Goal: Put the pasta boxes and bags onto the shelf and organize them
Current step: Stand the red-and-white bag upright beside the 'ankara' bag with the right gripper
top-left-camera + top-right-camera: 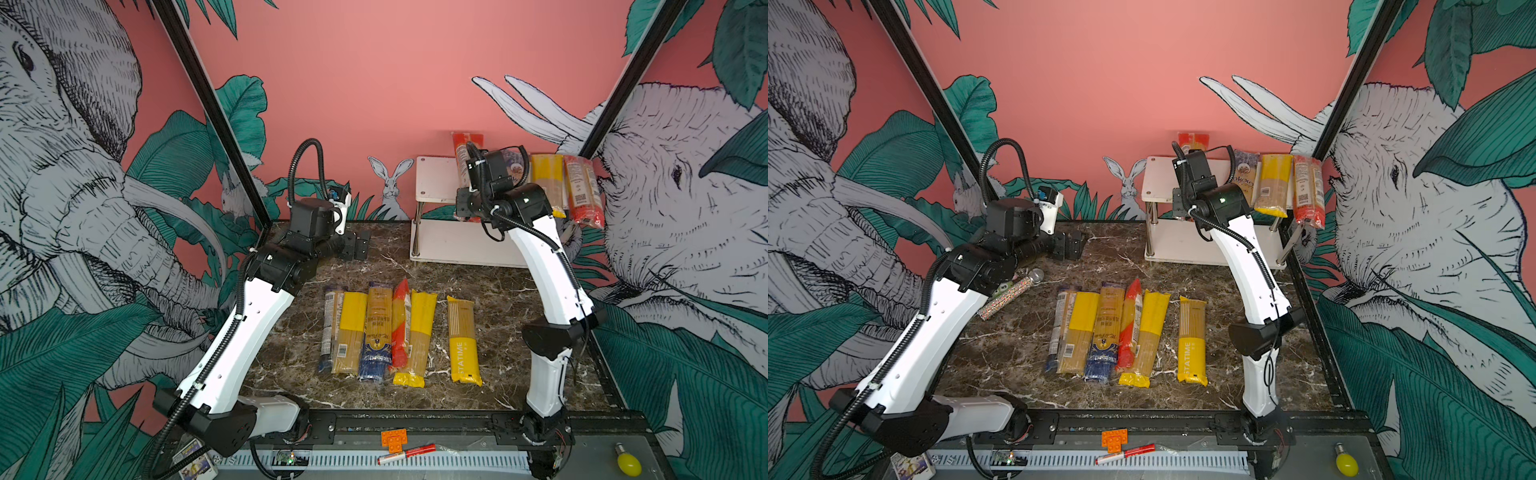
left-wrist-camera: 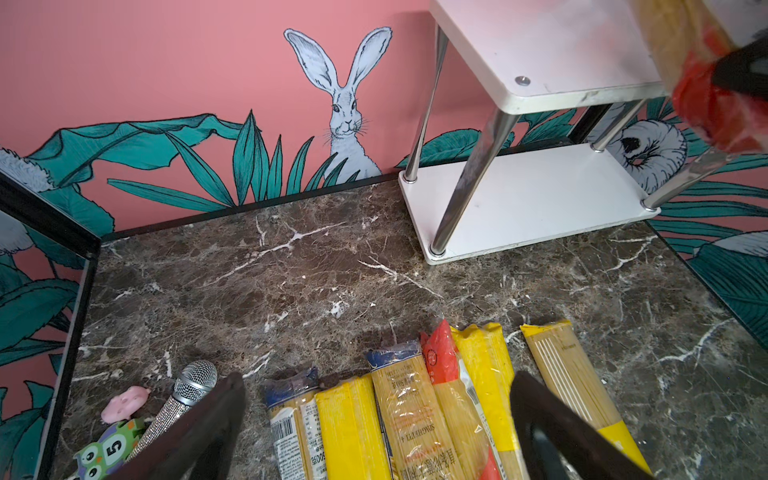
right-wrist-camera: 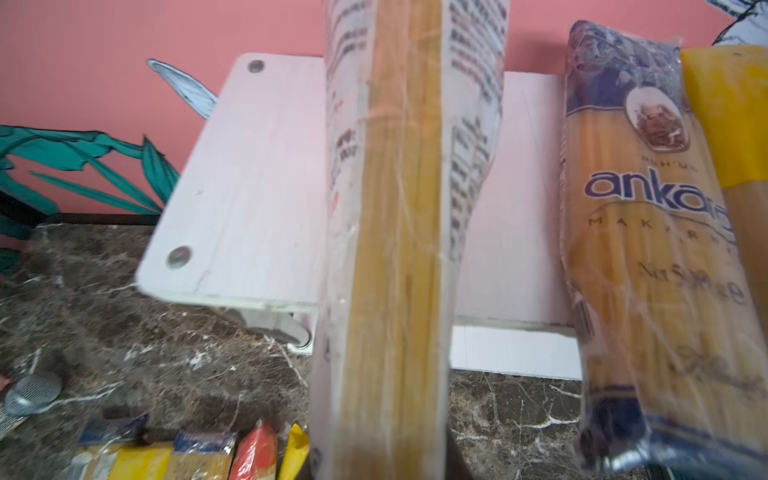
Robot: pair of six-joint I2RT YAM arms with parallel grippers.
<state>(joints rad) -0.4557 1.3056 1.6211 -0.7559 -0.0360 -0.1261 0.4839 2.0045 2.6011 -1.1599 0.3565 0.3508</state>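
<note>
Red-ended clear spaghetti bag sits in your right gripper, jaws clamped tight on its lower red end. It is tipped up steeply over the bare middle of the top board of the small white two-tier shelf, far end toward the wall behind the shelf. Whether it touches the board, you cannot tell from these views.

To do this step well, bring the raised end down until the bag lies flat on that board, parallel to and just beside the blue-topped Ankara bag. That likely leaves the shelf's open end free for more packs. The yellow-ended bag and the red-printed bag already overhang the shelf's front edge, so let go only once the board carries the weight; a long pack could tip off.

Your left gripper is spread fully wide and holds nothing — it hovers off the shelf's bare end. Six more long pasta packs lie in a row in front of the shelf.
</note>
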